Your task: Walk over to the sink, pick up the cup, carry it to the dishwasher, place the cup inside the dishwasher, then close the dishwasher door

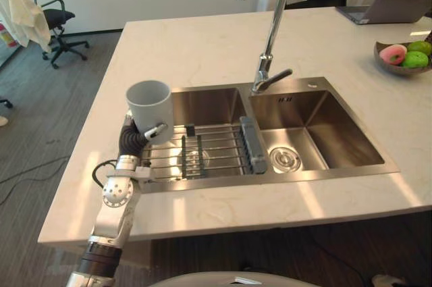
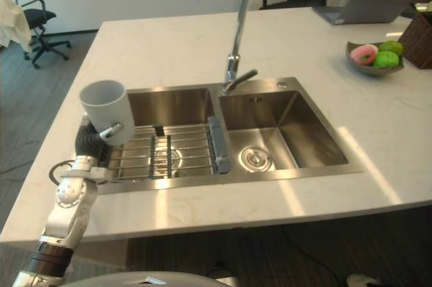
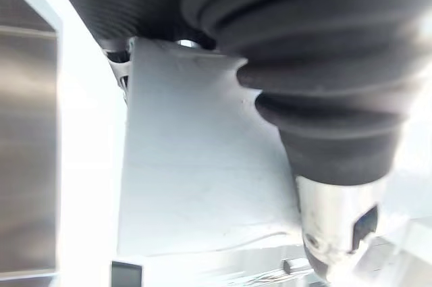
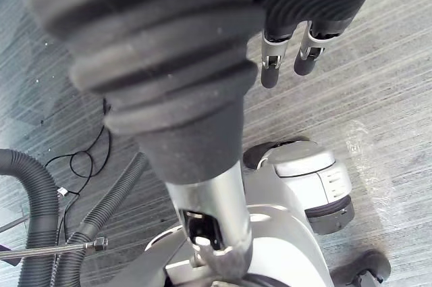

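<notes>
Left eye view: grips the pale grey cup (image 1: 150, 101) upright in the left robot hand (image 1: 138, 136), fingers curled round its lower wall, at the left rim of the sink (image 1: 317, 165) set in the counter (image 1: 202, 44). Left wrist view: presses the thumb (image 3: 337, 233) against the cup wall, very close. Right wrist view: hangs the right robot hand (image 4: 202, 98) above the grey floor (image 4: 391, 98), fingers (image 4: 271, 64) relaxed, holding nothing.

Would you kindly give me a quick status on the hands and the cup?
Left hand shut on cup, upright at sink left edge. Right hand open, low over floor. Rack and faucet apart from cup.
</notes>
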Robot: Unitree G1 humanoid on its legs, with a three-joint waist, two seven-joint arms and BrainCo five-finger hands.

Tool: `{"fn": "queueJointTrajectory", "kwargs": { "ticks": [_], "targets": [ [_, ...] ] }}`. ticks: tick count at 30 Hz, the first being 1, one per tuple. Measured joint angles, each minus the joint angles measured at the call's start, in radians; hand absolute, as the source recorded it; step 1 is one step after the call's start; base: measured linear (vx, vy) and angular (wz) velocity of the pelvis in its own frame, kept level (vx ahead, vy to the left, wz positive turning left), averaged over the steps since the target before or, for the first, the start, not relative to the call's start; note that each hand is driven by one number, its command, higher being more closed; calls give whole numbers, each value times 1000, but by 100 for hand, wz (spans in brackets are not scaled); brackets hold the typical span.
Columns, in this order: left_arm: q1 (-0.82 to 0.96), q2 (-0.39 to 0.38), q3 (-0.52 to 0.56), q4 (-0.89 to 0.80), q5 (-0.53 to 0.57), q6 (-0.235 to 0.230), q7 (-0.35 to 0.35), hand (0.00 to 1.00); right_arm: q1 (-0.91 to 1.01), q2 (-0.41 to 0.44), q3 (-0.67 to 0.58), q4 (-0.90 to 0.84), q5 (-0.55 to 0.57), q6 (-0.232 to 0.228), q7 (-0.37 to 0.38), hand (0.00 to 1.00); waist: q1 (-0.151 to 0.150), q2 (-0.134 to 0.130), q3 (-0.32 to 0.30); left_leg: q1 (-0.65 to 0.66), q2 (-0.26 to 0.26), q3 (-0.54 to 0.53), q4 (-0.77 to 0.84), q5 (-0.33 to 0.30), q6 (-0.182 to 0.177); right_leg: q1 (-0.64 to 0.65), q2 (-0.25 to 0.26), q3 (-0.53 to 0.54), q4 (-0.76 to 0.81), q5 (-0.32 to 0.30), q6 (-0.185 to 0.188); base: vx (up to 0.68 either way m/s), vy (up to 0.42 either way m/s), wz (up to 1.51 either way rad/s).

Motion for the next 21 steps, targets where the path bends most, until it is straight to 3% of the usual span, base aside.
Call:
{"fn": "queueJointTrajectory", "kwargs": {
  "ticks": [2, 7, 10, 14, 21],
  "targets": [
    [12, -3, 17, -44, 1, -45, 42, 100, 13, 4, 1, 0, 0, -15, -4, 0, 5, -4, -7, -2, 1, -1, -4, 1, 0, 2, -1, -6, 0, 0, 0, -53, -22, 6],
    [14, -60, 53, -160, 5, -105, 107, 100, 32, 33, 1, 1, -14, -36, -72, 0, 30, -26, -25, -6, 1, -1, -4, 1, 0, 2, -2, -6, 0, 1, 2, -7, -3, 1],
    [16, -78, 66, -200, 13, -111, 130, 100, 43, 56, 4, 1, -79, -61, -154, 0, 42, -40, -40, -18, 1, -2, -4, 2, 0, 1, -3, -8, 0, 2, 3, 0, 0, 0],
    [43, -80, 70, -226, 13, -129, 155, 100, 45, 78, 51, -6, -241, -75, -339, 0, 48, -53, -52, -20, -1, -2, -4, 3, 2, 1, -5, -8, 0, 2, 3, 0, 0, 0],
    [63, -118, 78, -274, 13, -148, 178, 100, 50, 86, 98, -81, -297, -56, -511, 0, 51, -51, -53, -26, -1, -9, -4, 4, 3, -2, -5, -13, 0, 2, 3, -9, -5, 2]
  ]
}}
